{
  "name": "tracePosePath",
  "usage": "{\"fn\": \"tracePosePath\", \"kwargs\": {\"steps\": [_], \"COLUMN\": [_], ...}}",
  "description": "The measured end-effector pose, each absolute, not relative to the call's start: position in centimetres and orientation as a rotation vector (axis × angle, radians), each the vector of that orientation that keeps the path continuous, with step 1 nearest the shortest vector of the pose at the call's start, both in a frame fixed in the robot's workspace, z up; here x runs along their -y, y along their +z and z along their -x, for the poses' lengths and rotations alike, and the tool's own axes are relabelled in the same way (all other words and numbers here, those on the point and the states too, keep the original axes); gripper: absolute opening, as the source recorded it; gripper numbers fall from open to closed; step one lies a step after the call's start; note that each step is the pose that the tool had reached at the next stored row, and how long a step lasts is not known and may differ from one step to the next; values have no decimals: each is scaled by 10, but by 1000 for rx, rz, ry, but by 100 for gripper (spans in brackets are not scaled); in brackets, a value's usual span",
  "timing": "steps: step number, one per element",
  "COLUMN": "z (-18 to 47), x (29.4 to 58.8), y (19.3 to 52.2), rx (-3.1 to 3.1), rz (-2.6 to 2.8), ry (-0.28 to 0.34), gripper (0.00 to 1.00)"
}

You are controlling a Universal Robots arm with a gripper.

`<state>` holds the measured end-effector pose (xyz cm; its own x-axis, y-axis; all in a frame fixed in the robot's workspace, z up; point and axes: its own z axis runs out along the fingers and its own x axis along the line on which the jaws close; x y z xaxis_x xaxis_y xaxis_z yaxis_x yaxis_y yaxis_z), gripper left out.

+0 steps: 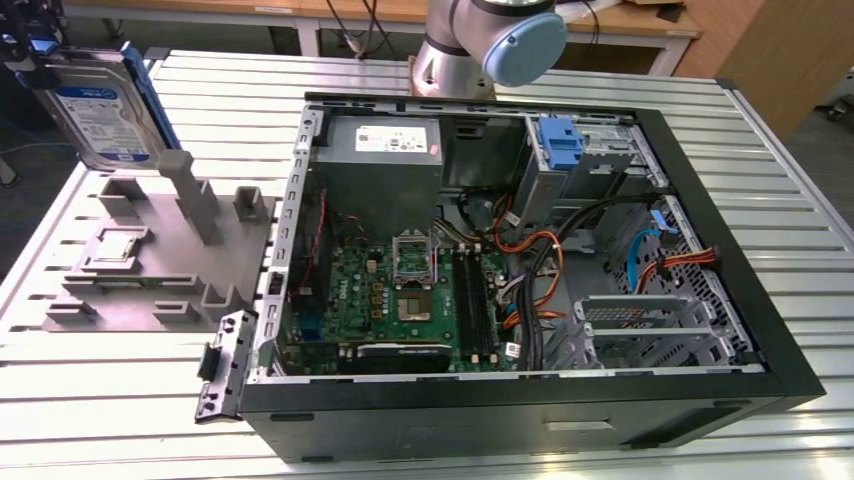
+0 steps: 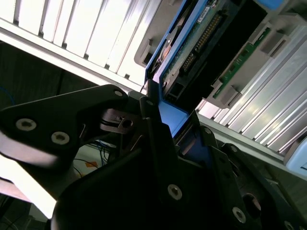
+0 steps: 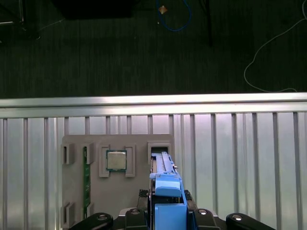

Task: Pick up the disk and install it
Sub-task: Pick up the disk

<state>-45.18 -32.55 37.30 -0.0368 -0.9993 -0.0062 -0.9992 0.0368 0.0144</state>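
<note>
**Disk clamped upright over the grey holder**

In the exterior view, the arm (image 1: pixel 487 45) rises from the table (image 1: pixel 120 400) behind the open computer case (image 1: pixel 534 400). The gripper (image 1: pixel 30 48) is out at the exterior view's left, over the grey holder (image 1: pixel 147 270).

The disk (image 1: pixel 100 110) stands on edge in its grip, label facing the camera, well apart from the case. Its lower end is just above the back of the holder.

In the second wrist view the gripper (image 2: pixel 165 120) has its jaws narrowed onto the blue side rail of the disk (image 2: pixel 201 33).

The first wrist view looks down the gripper (image 3: pixel 168 211) along the edge of the disk (image 3: pixel 165 184), which hangs over a slot in the holder (image 3: pixel 139 143). A small square chip (image 3: pixel 116 160) and a green memory stick (image 3: pixel 87 177) sit in nearby pockets.
</note>
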Motion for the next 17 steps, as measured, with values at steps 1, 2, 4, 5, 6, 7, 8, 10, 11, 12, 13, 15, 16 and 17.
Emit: {"fn": "tracePosePath", "kwargs": {"steps": [1, 2, 4, 5, 6, 7, 8, 10, 11, 12, 13, 15, 16, 17], "z": [452, 452, 452, 452, 452, 452, 452, 452, 452, 452, 452, 452, 452, 452], "x": [325, 325, 325, 325, 325, 325, 325, 325, 325, 325, 325, 325, 325, 325], "y": [374, 374, 376, 376, 377, 378, 378, 379, 379, 379, 380, 380, 380, 380], "rx": [2258, 2258, 2258, 2258, 2258, 2258, 2258, 2258, 2258, 2258, 2258, 2258, 2258, 2258], "rz": [-2176, -2176, -2176, -2176, -2176, -2176, -2176, -2176, -2176, -2176, -2176, -2176, -2176, -2176], "ry": [-23, -23, -23, -23, -23, -23, -23, -23, -23, -23, -23, -23, -23, -23], "gripper": [36, 36, 36, 36, 36, 36, 36, 36, 36, 36, 36, 36, 36, 36]}}
